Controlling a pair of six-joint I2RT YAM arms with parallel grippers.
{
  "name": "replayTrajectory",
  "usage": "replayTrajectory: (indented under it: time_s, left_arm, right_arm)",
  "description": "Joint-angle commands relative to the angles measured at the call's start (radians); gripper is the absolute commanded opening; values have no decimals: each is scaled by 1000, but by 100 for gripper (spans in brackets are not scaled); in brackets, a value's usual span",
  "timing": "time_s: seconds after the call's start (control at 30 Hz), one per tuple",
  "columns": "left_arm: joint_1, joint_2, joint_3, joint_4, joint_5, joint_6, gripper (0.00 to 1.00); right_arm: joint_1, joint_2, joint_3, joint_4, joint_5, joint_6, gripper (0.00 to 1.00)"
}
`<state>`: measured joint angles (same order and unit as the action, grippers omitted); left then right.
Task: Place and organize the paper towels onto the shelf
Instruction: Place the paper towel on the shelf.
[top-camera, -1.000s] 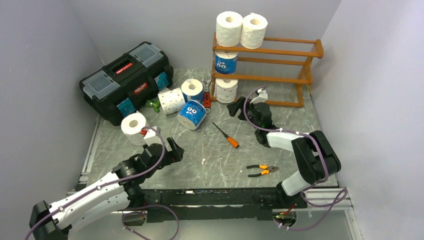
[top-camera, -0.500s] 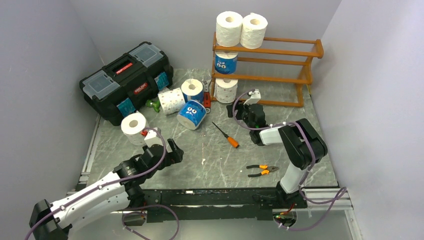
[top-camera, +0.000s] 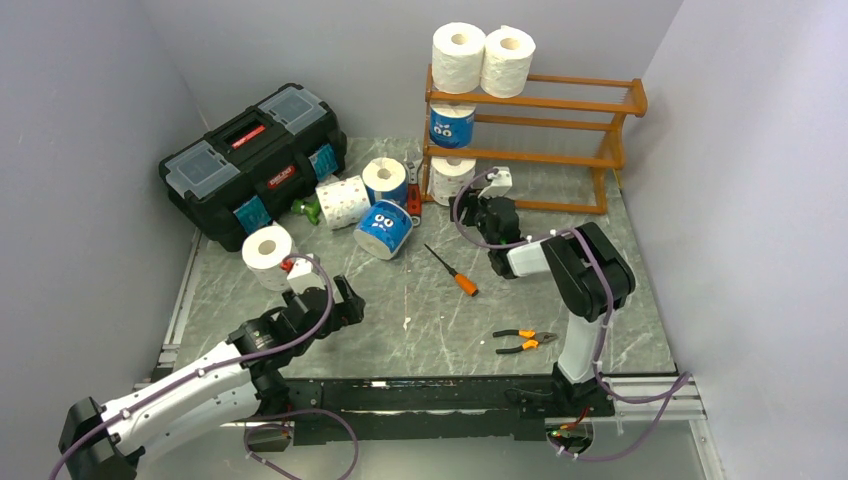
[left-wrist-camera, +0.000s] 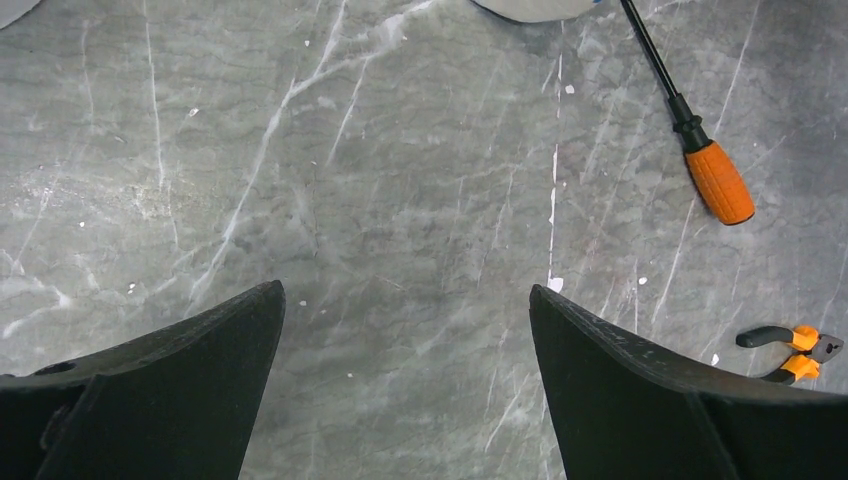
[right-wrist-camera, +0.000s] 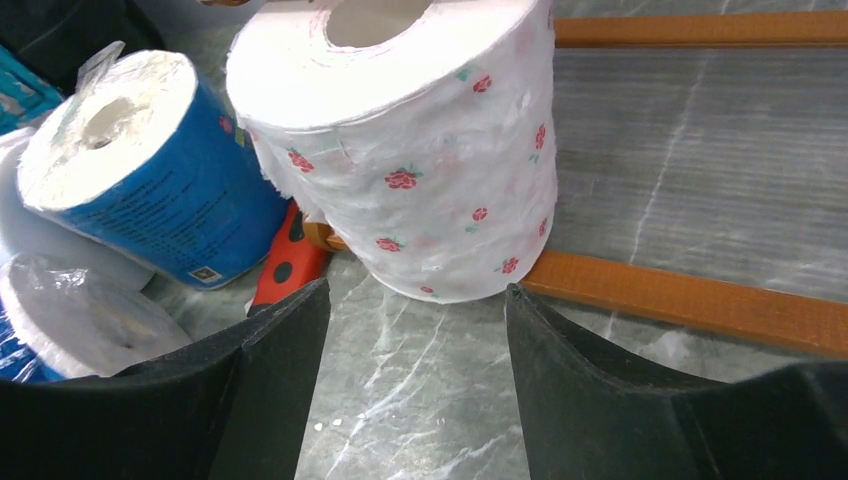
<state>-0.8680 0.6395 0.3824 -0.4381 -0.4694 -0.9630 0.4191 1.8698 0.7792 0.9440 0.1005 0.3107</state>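
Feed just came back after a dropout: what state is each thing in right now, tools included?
Black plastic toolbox: lid shut.
Orange-brown wooden slatted shelf: partly stocked, at its left end.
Flower-printed white paper roll: upright at the shelf's bottom rail, ungripped.
Loose blue-wrapped paper roll with cartoon eyes: lying on its side, off the shelf.
Left tool: open, empty.
Right tool: open, facing the flower-printed roll.

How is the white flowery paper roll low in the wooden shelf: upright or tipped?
Upright: the white flowery paper roll has its hollow core on top.

Two rolls (top-camera: 459, 56) atop shelf (top-camera: 580, 103), one per lower tier; four more left, by toolbox (top-camera: 250, 160); screwdriver (top-camera: 452, 271) nearer.
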Motion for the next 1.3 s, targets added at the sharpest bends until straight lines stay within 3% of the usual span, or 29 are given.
replayTrajectory:
  time_s: [0.0,0.37,1.27]
  left_arm:
    - [1,11,50,-3,-32,-8,99]
    - [1,41,58,-2,-37,-5,99]
    - [1,65,67,-9,-52,0,99]
  right_arm:
    - [0,28,53,55,25,17,66]
    - [2,76,114,27,33,51,50]
    - [-1,196,283,-74,53,128,50]
